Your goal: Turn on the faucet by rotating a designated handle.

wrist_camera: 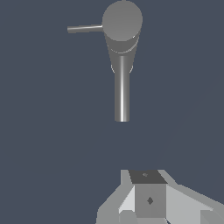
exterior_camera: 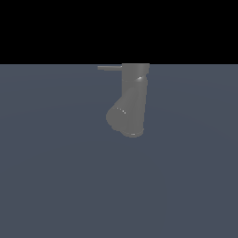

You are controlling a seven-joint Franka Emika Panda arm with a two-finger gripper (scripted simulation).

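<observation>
— Standing on the flat blue-grey floor [exterior_camera: 56, 186], near the middle of the exterior view, was the faucet [exterior_camera: 135, 93]: dull grey, upright, with a fat rounded stub [exterior_camera: 120, 116] branching down toward the exterior view's left. Small glints showed on it.

— And the handle?

— The handle [exterior_camera: 109, 68] was a thin straight bar sticking out sideways from the faucet's top, toward the exterior view's left. Level, much slimmer than the body. Nothing touched it.

— Was the arm anywhere?

— Not in the exterior view. The wrist view looked down on the faucet's round cap [wrist_camera: 122, 20], with the handle [wrist_camera: 85, 29] off to one side and a long spout [wrist_camera: 121, 94] running down the picture. The gripper [wrist_camera: 148, 199] showed only as a grey blocky part at the picture's edge, well apart from the faucet.

— Fingers wide or narrow?

— Couldn't tell. No fingertips were clear, just the block. It held nothing that I could see.
</observation>
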